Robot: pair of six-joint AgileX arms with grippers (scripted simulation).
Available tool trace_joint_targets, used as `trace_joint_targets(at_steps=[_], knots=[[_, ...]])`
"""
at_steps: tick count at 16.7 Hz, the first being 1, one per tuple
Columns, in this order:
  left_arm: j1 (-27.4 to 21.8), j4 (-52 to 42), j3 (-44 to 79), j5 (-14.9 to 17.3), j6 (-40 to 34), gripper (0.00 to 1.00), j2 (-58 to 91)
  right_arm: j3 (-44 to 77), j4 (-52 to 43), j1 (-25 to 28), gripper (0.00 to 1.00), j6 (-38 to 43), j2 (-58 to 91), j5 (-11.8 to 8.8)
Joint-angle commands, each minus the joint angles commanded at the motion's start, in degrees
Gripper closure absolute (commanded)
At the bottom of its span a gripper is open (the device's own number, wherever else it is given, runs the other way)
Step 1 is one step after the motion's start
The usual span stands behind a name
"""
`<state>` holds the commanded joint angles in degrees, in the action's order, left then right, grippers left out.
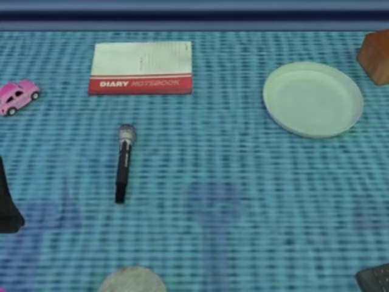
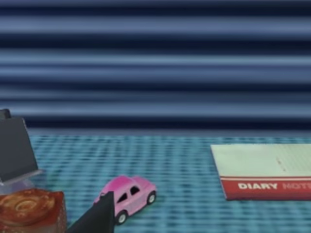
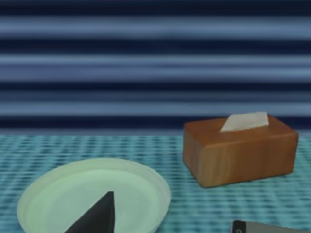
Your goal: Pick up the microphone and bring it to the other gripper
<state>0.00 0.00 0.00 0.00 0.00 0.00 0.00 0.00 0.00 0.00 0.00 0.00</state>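
Microphone [image 1: 124, 162] lies untouched left of centre in your top view; left gripper [image 1: 8, 207] waits at left edge, grip unreadable.

The only writing I can read is on the notebook [image 1: 141, 67] lying at the far side of the bench [image 1: 243, 182]. Its red band along the near edge carries "DIARY NOTEBOOK" in white capitals, "DIARY" bolder than the second word. From the left wrist view the same notebook [image 2: 265, 170] shows "DIARY" and then "NOT", cut off at the picture's edge. The pale cover above the band has faint marks too small to read.
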Motion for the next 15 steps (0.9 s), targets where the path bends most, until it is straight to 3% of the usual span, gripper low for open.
trace_joint_targets(at_steps=[7,15], knots=[[-2.2,-5.9,7.6,0.0,-1.2,0.0,9.0,0.0,0.0,0.0,0.0,0.0,0.0,0.0],[-9.9,-25.2,38.0,0.4,-8.0,0.0,51.3,0.0,0.0,0.0,0.0,0.0,0.0,0.0]])
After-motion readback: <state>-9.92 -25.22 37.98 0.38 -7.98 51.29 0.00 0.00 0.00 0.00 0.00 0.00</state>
